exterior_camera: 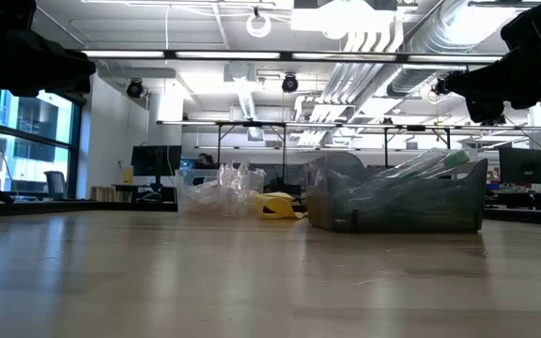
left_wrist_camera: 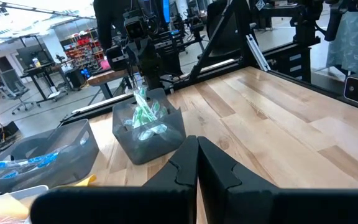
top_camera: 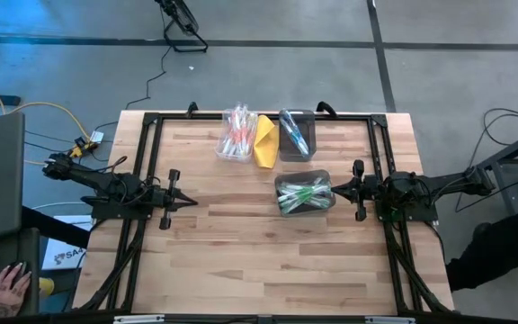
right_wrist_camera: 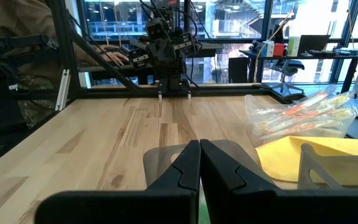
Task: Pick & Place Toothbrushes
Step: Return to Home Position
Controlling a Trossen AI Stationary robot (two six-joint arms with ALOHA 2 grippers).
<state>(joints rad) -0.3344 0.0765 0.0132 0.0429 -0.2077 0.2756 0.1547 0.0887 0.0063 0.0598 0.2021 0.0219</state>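
Three bins stand on the wooden table [top_camera: 223, 252]. At the far edge, a clear bin [top_camera: 236, 135] holds red-orange toothbrushes and a dark bin [top_camera: 295, 135] holds blue ones. Nearer the middle, a dark bin [top_camera: 303, 193] holds green toothbrushes [left_wrist_camera: 143, 115]. My left gripper [top_camera: 192, 204] hovers shut at the table's left side, pointing level toward the right, far from every bin. My right gripper [top_camera: 334, 187] hovers shut at the right side, pointing left. Its tips are just beside the green bin's right rim [right_wrist_camera: 166, 155]. Neither gripper holds anything.
A yellow folded cloth-like thing [top_camera: 266, 141] lies between the two far bins. A black frame [top_camera: 151, 121] borders the table's left, far and right sides. A person's hand [top_camera: 7, 286] rests off the table at the near left. The table's near half shows bare wood.
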